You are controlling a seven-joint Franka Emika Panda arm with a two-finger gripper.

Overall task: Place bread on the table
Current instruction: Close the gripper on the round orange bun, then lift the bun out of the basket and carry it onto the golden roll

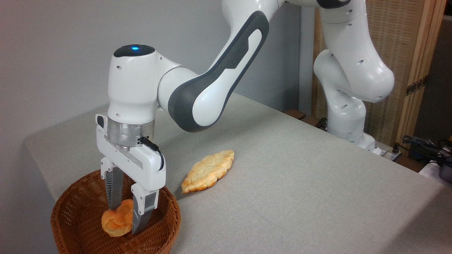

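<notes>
At the near left stands a brown wicker basket (70, 218), and inside it is the bread (116, 218), a small orange knotted bun. The gripper (124, 218) reaches down into the basket and its two fingers are open around the bun. To the right, near the basket, a flat pale pastry (208, 171) lies on the grey table (300, 197)

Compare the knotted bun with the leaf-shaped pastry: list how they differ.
The knotted bun is small, round and deep orange; the leaf-shaped pastry is longer, flatter and paler golden. The bun sits inside the wicker basket; the pastry lies on the grey table. The gripper has its fingers on either side of the bun; the pastry lies apart from it. Both are glossy baked goods.
</notes>
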